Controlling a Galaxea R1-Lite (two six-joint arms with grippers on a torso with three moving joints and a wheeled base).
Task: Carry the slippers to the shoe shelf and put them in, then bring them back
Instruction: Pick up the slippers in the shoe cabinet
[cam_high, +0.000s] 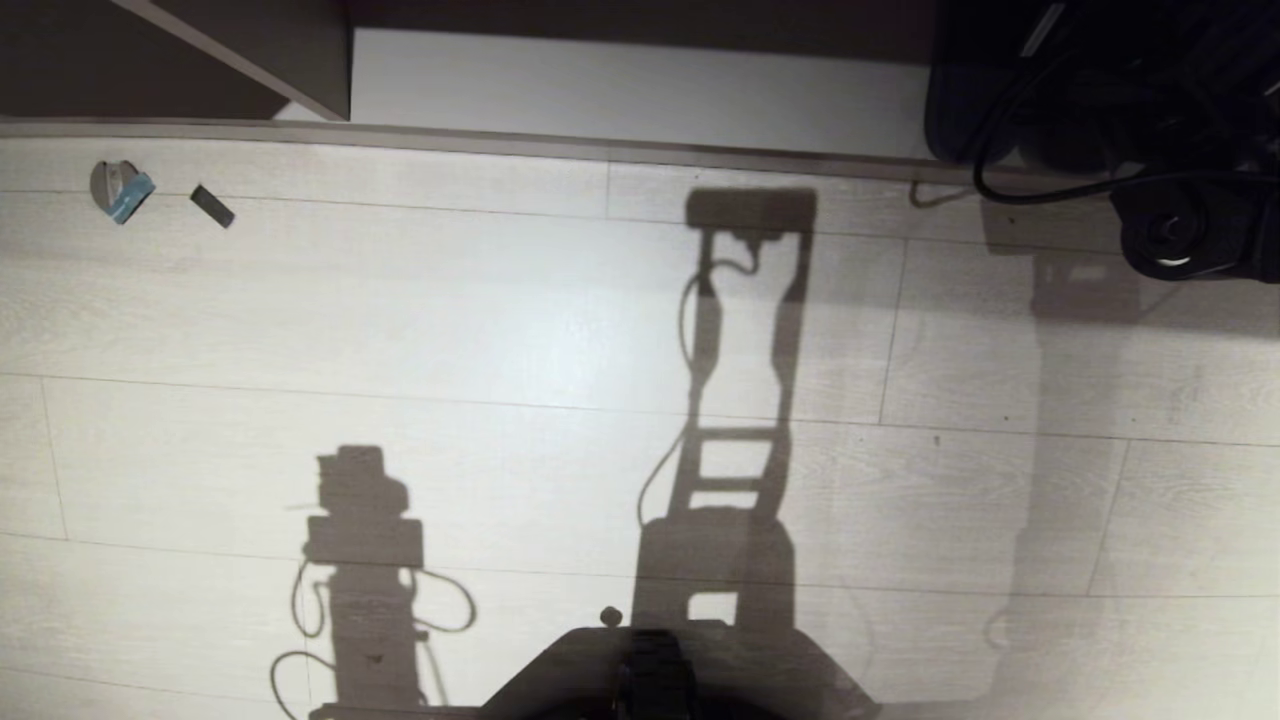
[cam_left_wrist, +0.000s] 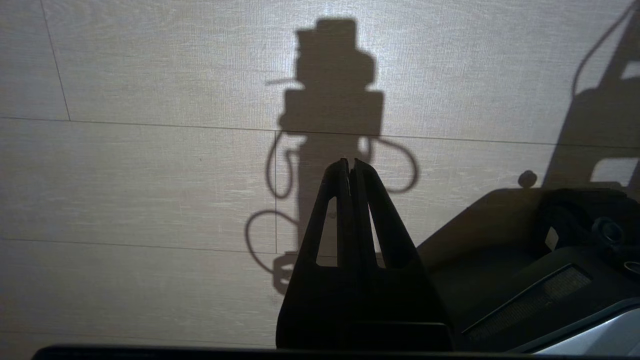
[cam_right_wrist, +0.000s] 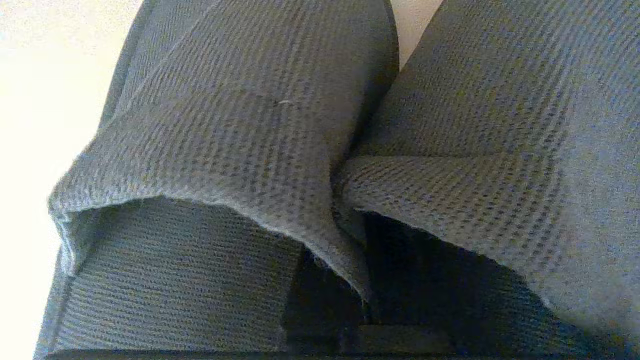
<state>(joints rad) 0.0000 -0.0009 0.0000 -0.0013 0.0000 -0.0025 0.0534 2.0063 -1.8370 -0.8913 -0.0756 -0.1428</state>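
The head view shows pale plank floor (cam_high: 500, 330) crossed by the robot's shadows, a small grey-and-blue object (cam_high: 120, 190) and a dark strip (cam_high: 212, 206) lying well apart from the robot near the shelf (cam_high: 640, 85) edge, and the right arm (cam_high: 1150, 130) dark with cables at the far right, its gripper outside that view. Only the right wrist view shows the slippers (cam_right_wrist: 240, 125): the two lie side by side touching, their inner edges pinched together in the right gripper (cam_right_wrist: 350, 300), whose jaws are closed on the fabric. The left gripper (cam_left_wrist: 351, 167) hangs over bare floor beside the base (cam_left_wrist: 525, 260), jaws pressed together and empty.
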